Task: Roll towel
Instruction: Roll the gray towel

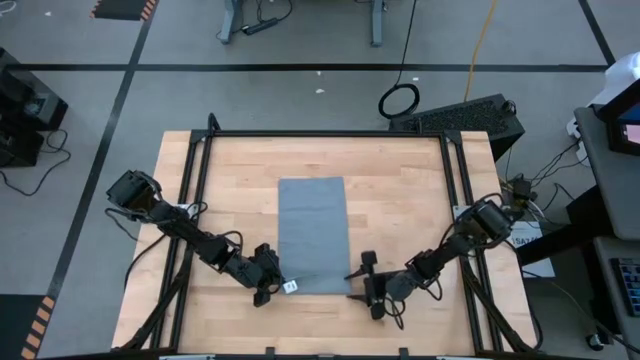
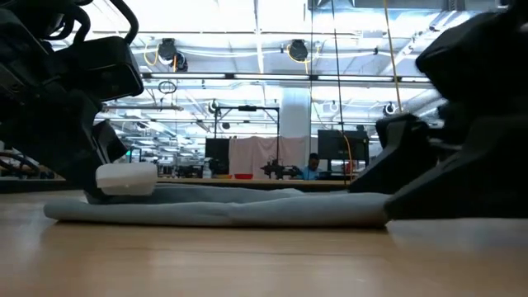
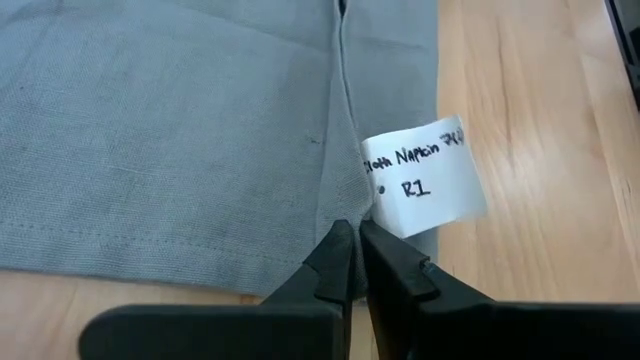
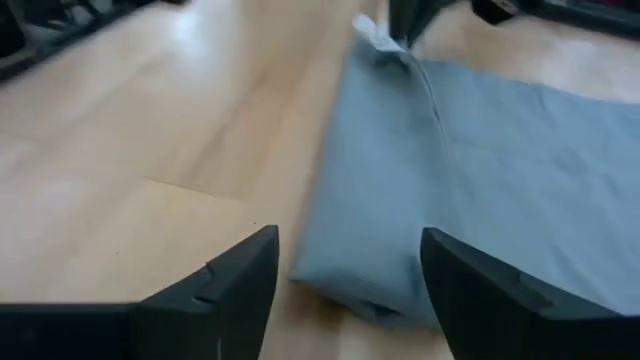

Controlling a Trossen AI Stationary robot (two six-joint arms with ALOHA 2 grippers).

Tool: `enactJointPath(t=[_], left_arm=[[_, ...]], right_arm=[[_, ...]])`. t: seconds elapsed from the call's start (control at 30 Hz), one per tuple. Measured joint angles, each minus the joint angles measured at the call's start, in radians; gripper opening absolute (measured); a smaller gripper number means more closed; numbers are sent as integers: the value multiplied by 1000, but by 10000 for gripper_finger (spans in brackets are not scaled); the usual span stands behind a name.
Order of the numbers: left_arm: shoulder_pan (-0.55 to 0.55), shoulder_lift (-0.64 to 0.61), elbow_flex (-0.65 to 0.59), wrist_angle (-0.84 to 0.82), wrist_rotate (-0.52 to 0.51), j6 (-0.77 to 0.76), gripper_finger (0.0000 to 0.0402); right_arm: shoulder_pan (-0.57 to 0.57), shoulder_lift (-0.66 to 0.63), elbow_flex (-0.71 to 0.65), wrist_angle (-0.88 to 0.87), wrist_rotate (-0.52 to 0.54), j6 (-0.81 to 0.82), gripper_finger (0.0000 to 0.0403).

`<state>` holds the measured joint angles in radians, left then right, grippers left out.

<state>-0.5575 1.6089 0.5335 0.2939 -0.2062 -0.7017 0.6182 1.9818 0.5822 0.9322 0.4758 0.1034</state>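
With our left gripper [image 3: 357, 235] pinching the towel [image 1: 312, 232] corner by its tag [image 3: 425, 180] and our right gripper [image 4: 345, 265] spread at the opposite corner, we should grip level before rolling evenly.

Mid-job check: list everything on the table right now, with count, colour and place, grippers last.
towel: one, grey, folded into a long strip at table centre, not yet rolled.
tag: one, white, handwritten, at the towel's near left corner.
table: one, light wood, black frame rails along its sides.
left gripper: one, dark, fingers shut on the towel's near corner beside the tag.
right gripper: one, dark, fingers open, either side of the towel's other near corner.
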Motion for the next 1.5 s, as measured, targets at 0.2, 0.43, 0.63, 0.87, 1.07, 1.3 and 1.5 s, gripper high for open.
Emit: enactJointPath(t=[0.2, 0.43, 0.63, 0.87, 1.07, 1.3, 1.5], left_arm=[[0, 0, 0, 5, -5, 0, 25], [-2, -26, 0, 10, 0, 1, 60], [-24, -139, 0, -31, -2, 1, 153], [-143, -190, 0, -65, -232, 110, 206], [-214, -68, 0, -11, -311, 115, 207], [-244, 125, 33, 171, -366, 214, 232], [-243, 191, 59, 161, -409, 214, 276]], right_arm=[[-23, 4, 0, -53, -38, 89, 221], [-45, 2, 2, -89, -77, 197, 196], [-49, 2, 2, -87, -78, 226, 179], [-49, 2, 2, -88, -81, 244, 125], [-49, 3, 1, -88, -85, 245, 84], [-49, 4, 1, -89, -85, 247, 55], [-48, 4, 0, -90, -85, 252, 43]])
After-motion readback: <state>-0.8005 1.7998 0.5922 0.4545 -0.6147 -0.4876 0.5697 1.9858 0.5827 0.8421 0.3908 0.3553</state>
